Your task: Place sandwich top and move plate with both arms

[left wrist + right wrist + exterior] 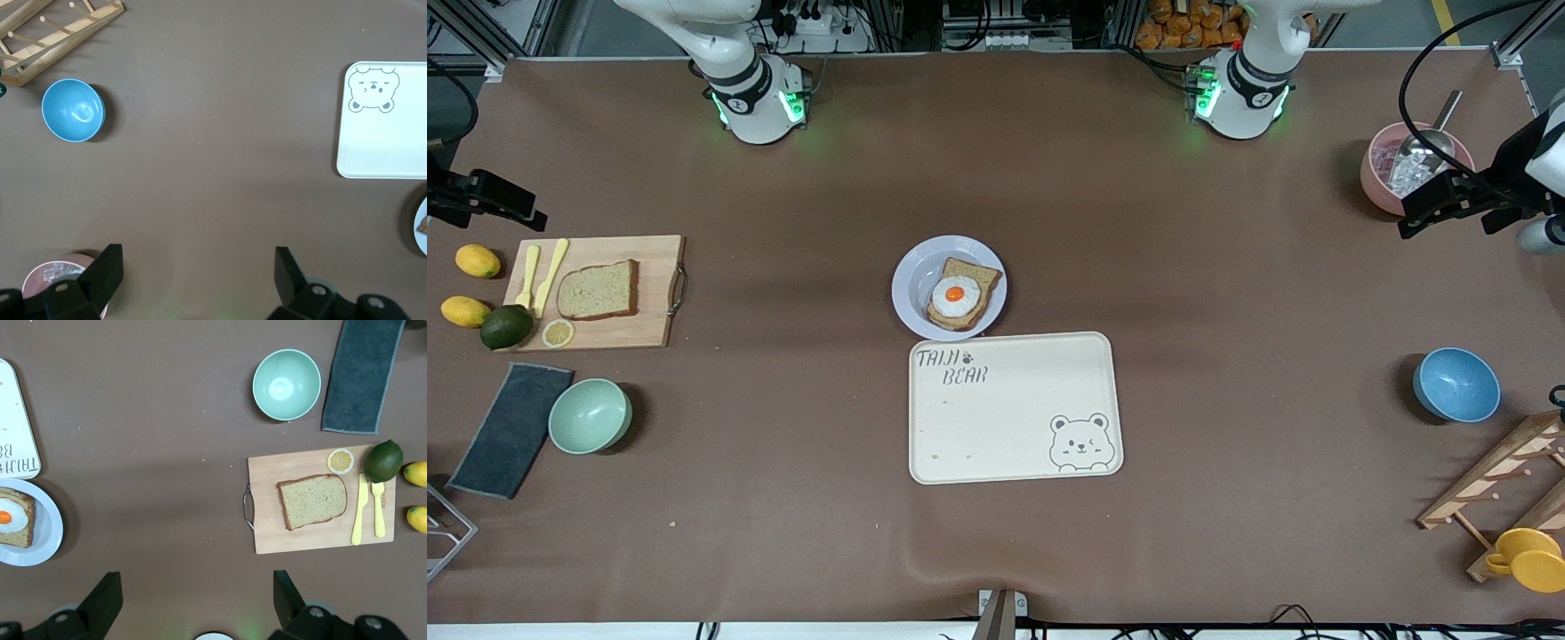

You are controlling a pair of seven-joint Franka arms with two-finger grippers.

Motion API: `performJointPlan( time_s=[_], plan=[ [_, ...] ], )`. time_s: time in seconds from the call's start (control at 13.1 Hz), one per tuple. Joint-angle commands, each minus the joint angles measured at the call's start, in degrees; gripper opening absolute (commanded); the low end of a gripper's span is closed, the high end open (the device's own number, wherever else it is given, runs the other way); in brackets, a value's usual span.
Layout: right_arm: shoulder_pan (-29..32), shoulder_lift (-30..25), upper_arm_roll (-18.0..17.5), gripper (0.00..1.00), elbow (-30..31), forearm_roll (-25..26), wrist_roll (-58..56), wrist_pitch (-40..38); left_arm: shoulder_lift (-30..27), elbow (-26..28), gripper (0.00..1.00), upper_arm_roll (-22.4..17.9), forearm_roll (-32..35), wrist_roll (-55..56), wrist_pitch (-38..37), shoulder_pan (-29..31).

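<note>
Sandwich top [598, 290] on cutting board [649, 293]; plate [911, 289] touching tray [1014, 407]

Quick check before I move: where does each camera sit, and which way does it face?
Front: high across the table, facing both bases; plate, tray at center.
Left wrist: looks down past open left gripper at blue bowl.
Right wrist: looks down past open right gripper at sandwich top on cutting board.
All share the tray.

Brown table [1227, 498] carries plate [911, 276], tray [1005, 427], cutting board [640, 333], bowls.
</note>
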State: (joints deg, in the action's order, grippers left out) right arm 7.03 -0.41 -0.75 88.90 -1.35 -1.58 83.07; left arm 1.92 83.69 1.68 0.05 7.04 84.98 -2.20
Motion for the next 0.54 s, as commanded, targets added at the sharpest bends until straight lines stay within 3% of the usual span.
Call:
performJointPlan(
  time_s=[0.0, 0.46],
  plan=[
    [-1.92, -0.81, 2.5, 1.0, -0.04, -1.19, 0.17, -0.63, -0.34, -0.81, 1.0, -0.09, 0.13, -0.8, -0.78, 0.18],
    [-2.11, -0.56, 2.51, 1.0, 0.14, -1.2, 0.08, 0.07, -0.17, -0.28, 1.0, -0.01, -0.13, -0.97, -0.69, 0.18]
  ],
)
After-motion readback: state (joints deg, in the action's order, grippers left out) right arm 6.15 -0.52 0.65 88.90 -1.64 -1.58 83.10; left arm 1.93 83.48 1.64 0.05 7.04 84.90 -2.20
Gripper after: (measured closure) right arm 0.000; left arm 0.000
